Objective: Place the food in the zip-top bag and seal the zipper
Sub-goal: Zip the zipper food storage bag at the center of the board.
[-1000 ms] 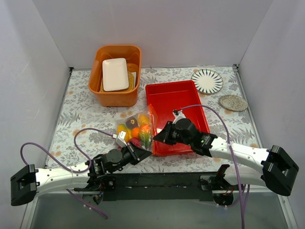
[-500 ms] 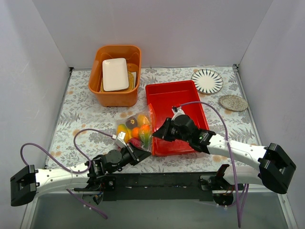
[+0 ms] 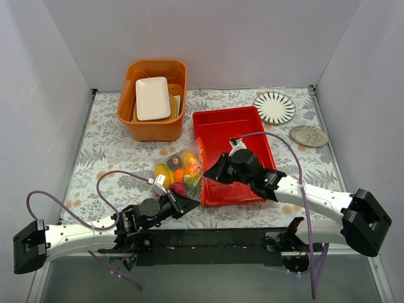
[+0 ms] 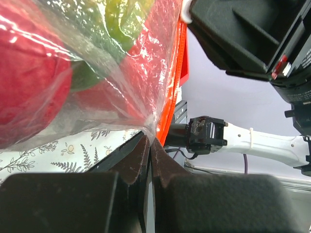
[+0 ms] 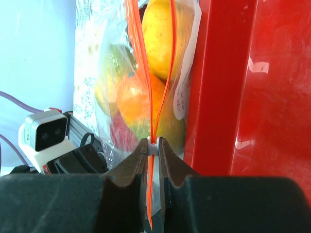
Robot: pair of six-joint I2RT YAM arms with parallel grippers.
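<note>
The zip-top bag (image 3: 180, 172) lies a little nearer the near edge than the middle of the tabletop (image 3: 107, 151), pressed against the left wall of the red tray (image 3: 235, 123). The food (image 3: 180, 175) is already held inside it, with yellow, orange, red and green pieces showing through the clear plastic. The bag's near corner is pinched by the left claw (image 4: 149, 145), whose fingers are closed together on the crinkled film. The right claw (image 5: 153, 145) is clamped on the zipper (image 5: 147, 92), with the small white end caught between its fingers. Compared with a second ago, the right claw has been carried a short way along the bag's mouth toward the far edge, while the left claw has been kept in place as an anchor. From this it is judged that filling is finished and a sealing pass is under way. In the right wrist view the orange-red strip is seen as a single line behind the fingers, but ahead of them two strands are parted, so most of the mouth is judged to be unsealed. A steady pull along the strip is likely needed, with the bag held taut so that it is not dragged.
</note>
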